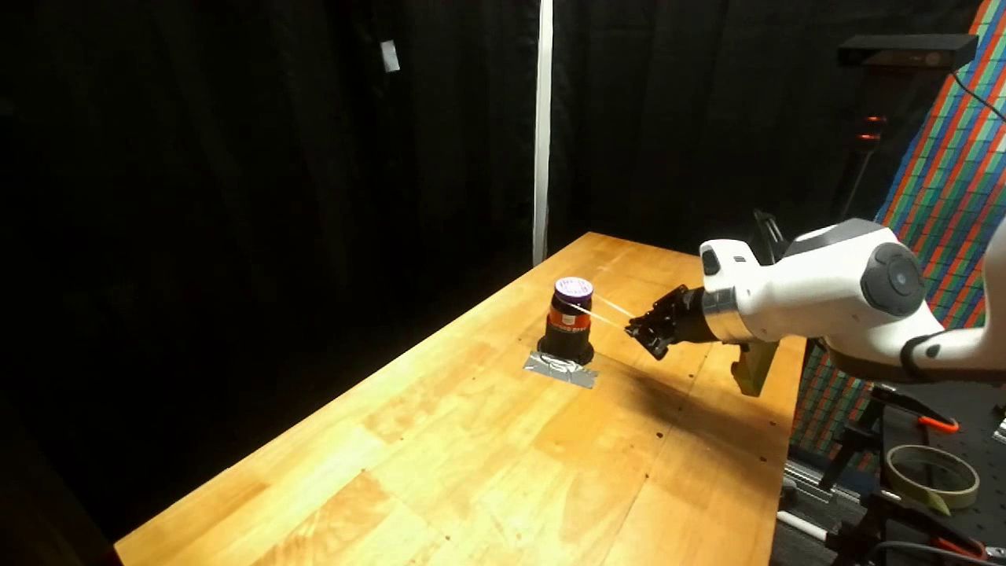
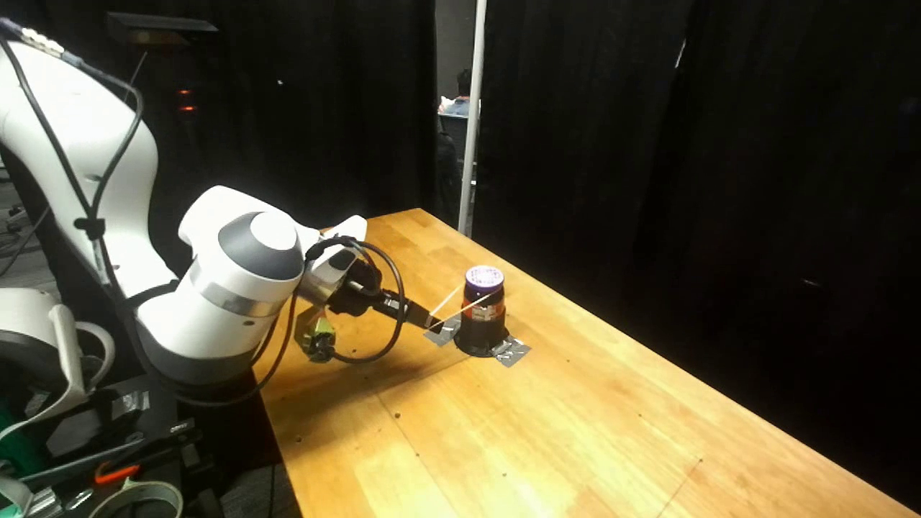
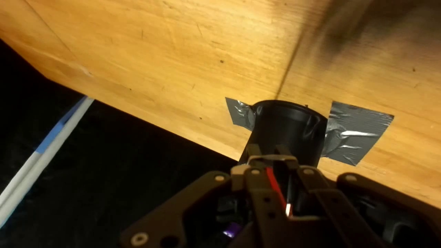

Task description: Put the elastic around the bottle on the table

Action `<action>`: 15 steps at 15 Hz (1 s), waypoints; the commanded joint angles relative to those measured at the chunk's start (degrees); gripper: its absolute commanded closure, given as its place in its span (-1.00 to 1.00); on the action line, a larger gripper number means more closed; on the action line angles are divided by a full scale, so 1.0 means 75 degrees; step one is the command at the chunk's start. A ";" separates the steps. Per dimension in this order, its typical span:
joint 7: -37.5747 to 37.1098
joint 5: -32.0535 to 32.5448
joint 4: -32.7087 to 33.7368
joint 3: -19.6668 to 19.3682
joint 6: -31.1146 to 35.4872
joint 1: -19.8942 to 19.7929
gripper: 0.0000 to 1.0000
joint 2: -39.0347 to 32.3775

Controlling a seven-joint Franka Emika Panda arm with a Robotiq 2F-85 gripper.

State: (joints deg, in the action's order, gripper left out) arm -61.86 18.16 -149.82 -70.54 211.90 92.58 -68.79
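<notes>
In an exterior view, the dark, purple-topped bottle (image 1: 568, 321) stands upright on the tabletop (image 1: 440, 440); rightward, the elastic (image 1: 601, 317) stretches from the bottle's upper part to the gripper (image 1: 630, 326), jaws close together; whether they pinch it I cannot tell.

Plenty of room at 7 o'clock from the bottle (image 1: 569, 320) in an exterior view: bare table (image 1: 490, 456), wide enough to pass! Free air over the purple lid (image 1: 573, 288) at 12 o'clock. But trouble at 3 o'clock: 2 strands of the elastic (image 1: 601, 317) span the gap to the gripper (image 1: 631, 329). Down low, silver tape (image 1: 560, 369) sits at 6 o'clock; black curtain (image 1: 314, 157) walls off 10 o'clock.
</notes>
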 commanded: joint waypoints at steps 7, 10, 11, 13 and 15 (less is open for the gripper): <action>0.0609 -0.6128 -0.0273 0.1567 0.1021 0.0839 0.66 -0.2590; 0.0672 -0.7808 0.0006 0.1906 0.0610 0.0692 0.68 -0.2445; 0.1066 -0.8454 0.0102 0.2036 0.0704 0.0519 0.66 -0.2264; 0.1590 -0.9450 0.0230 0.2223 0.0890 0.0326 0.66 -0.2138; 0.2181 -1.0214 0.0424 0.2401 0.1066 0.0065 0.69 -0.1975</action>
State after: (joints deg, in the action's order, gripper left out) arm -52.15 -50.55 -149.24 -53.98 217.39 96.50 -85.61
